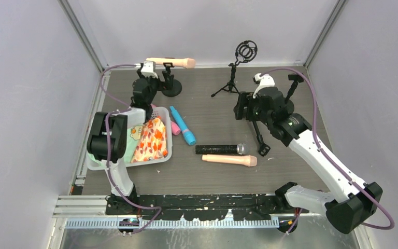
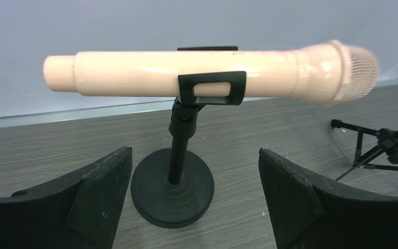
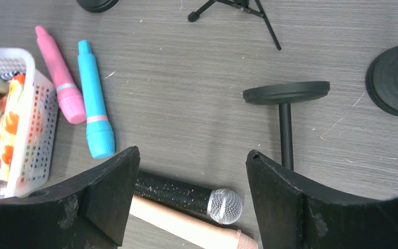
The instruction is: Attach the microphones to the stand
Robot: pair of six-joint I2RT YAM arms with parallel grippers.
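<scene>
Microphones first: one peach-beige microphone (image 2: 207, 70) rests level in the clip of a round-based stand (image 2: 172, 192) at the far left of the worktop (image 1: 212, 114). We see the black microphone (image 3: 186, 194), silver mesh head, lying touching a second peach-beige microphone (image 3: 184, 225) near the front middle. The blue microphone (image 1: 182, 126) lies just beside a pink microphone (image 3: 59, 83), next to a white basket (image 3: 41, 119). Our left tool (image 2: 194, 152) faces the mounted microphone, fingers apart and holding nothing. Our right tool (image 3: 192, 153) hangs over the black microphone, fingers likewise apart. A tipped stand (image 3: 286, 104) lies on its side nearby; a tripod stand (image 1: 233, 78) stands farther back.
</scene>
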